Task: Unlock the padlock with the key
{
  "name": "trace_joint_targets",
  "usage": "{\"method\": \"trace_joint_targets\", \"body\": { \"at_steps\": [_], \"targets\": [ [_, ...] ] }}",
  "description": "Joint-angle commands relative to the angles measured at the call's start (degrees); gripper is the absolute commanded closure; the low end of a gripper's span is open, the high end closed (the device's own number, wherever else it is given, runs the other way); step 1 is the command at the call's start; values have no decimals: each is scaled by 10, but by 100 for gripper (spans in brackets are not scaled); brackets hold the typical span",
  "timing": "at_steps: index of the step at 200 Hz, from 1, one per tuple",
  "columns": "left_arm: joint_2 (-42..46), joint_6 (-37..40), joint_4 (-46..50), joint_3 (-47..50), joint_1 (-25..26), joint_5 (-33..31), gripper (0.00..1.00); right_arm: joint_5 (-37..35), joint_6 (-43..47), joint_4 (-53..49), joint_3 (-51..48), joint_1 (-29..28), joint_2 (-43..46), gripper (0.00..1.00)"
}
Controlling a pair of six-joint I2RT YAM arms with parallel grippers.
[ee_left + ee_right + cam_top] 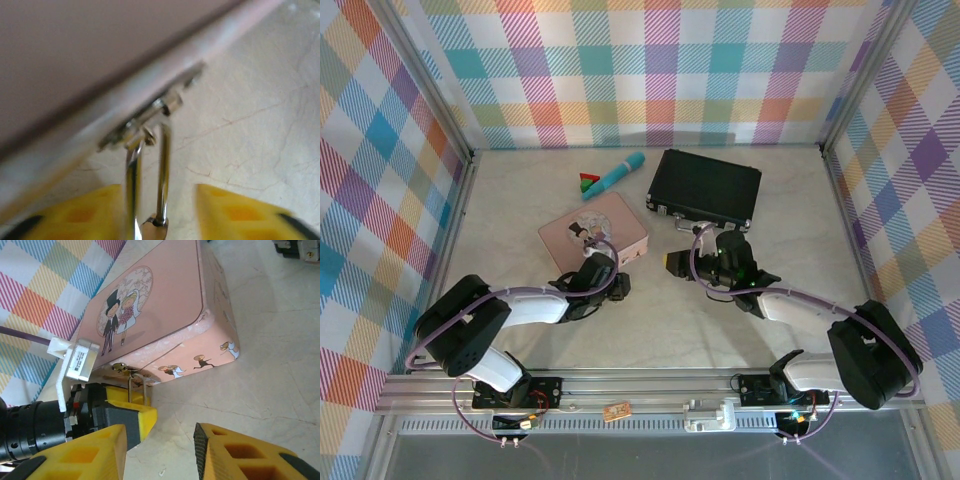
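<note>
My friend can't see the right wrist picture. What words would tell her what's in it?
A pink tin with a cartoon bride and groom on its lid sits on a pale table. At its clasp, the left gripper, with yellow fingers, is at a small padlock's silver shackle. The right gripper's own yellow fingers stand open and empty at the bottom.

Bright even light; left wrist view blurred, others sharp.
</note>
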State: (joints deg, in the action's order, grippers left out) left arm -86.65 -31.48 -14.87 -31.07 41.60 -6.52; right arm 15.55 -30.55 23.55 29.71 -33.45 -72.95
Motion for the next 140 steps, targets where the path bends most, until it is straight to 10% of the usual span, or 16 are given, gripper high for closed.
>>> {"method": "trace_joint_targets", "body": {
  "at_steps": [1, 62, 140],
  "targets": [
    [29, 3, 37, -7, 0, -29, 42, -13, 15, -3, -7, -5, 19, 59],
    [150, -111, 42, 39, -2, -59, 2, -11, 14, 4, -12, -6, 28, 59],
    [135, -147, 32, 47, 0, -43, 20, -4, -5, 15, -17, -10, 30, 59]
  ]
}}
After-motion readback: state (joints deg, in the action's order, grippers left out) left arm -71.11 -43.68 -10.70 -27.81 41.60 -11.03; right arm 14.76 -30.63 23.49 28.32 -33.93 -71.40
